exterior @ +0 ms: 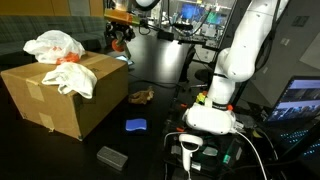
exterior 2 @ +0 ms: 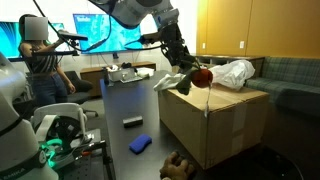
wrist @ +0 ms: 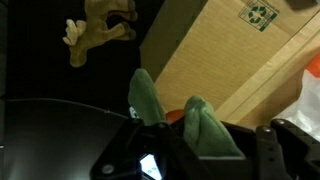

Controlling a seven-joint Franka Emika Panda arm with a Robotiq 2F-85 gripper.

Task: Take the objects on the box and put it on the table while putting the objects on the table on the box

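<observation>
Indoor light is even but modest. In both exterior views the black desk (exterior: 160, 65) swallows detail, while the monitors (exterior 2: 100, 30) glow cyan and clip almost to white. The white bag (exterior: 55, 45) on the cardboard box (exterior: 60, 95) is nearly blown out, its folds faint. Both pictures are small and soft. In the wrist view the gripper (wrist: 168, 92) is close and blurred, the lower frame lies in deep shadow, and the cardboard is brightly lit.
</observation>
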